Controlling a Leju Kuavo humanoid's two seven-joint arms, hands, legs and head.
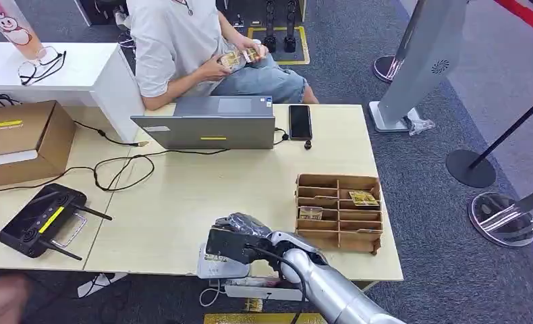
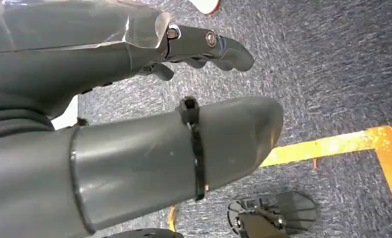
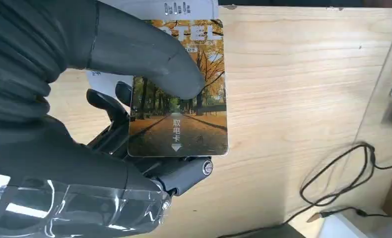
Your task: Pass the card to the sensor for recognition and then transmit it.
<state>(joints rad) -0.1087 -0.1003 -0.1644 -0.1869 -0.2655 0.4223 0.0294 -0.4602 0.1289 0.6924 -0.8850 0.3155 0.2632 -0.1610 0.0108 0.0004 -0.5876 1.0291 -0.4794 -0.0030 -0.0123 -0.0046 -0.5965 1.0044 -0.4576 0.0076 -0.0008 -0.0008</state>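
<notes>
One laptop (image 1: 210,123) stands on the surface (image 1: 176,196). Beside the laptop lies one phone (image 1: 300,121). Well to the laptop's left sits one cardboard box (image 1: 21,140), and nearer the front edge one black controller (image 1: 40,220). One brown card rack (image 1: 338,212) holds two cards (image 1: 363,198). One card (image 3: 184,99) is pinched in one robot hand (image 3: 85,89). One person (image 1: 183,40) sits behind the laptop.

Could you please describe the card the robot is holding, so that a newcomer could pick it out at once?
Start at the light wooden table and find the silver arm's right hand at its near edge, over a white sensor. The card is pinched under its thumb. Unlike the cards in the cardboard organizer, it sits in the hand; it shows an autumn tree avenue.
</notes>
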